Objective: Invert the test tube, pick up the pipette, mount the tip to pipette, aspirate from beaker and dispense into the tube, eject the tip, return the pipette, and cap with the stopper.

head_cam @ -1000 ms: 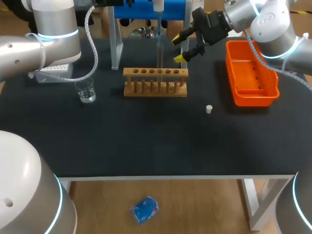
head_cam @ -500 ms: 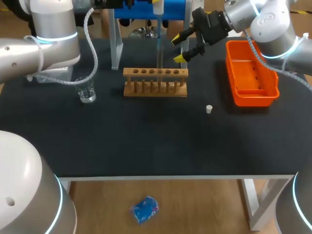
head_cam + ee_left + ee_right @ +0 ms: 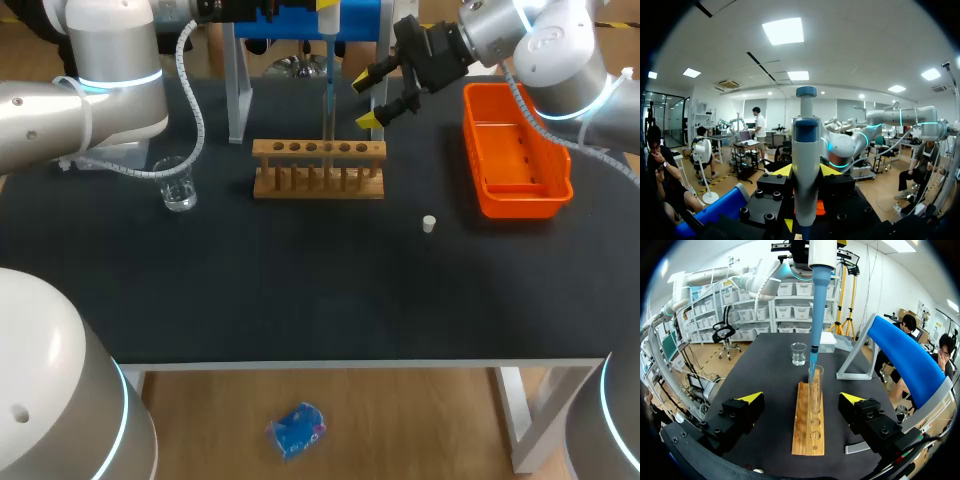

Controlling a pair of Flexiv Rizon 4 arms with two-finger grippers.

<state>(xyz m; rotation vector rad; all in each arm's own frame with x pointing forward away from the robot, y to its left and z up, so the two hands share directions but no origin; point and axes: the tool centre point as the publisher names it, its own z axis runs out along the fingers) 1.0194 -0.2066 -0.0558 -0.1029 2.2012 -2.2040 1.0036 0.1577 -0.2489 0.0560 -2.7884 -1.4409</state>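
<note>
The left tool [image 3: 806, 172] grips the pipette [image 3: 327, 45], which hangs upright with its blue tip [image 3: 814, 345] inside the mouth of the test tube [image 3: 815, 390]. The tube stands upright in the rack [image 3: 318, 170] toward the tabletop's far edge. The right tool [image 3: 367, 100], released, hovers just beside it.

In rack [image 3: 318, 170]: tube [image 3: 328, 135], pipette [image 3: 328, 85] in it; beaker [image 3: 179, 186] left, bin [image 3: 515, 150] right.

Head view looks down on the rack [image 3: 318, 168]; right wrist faces it close (shared); left wrist looks roomward along the pipette [image 3: 805, 165].
</note>
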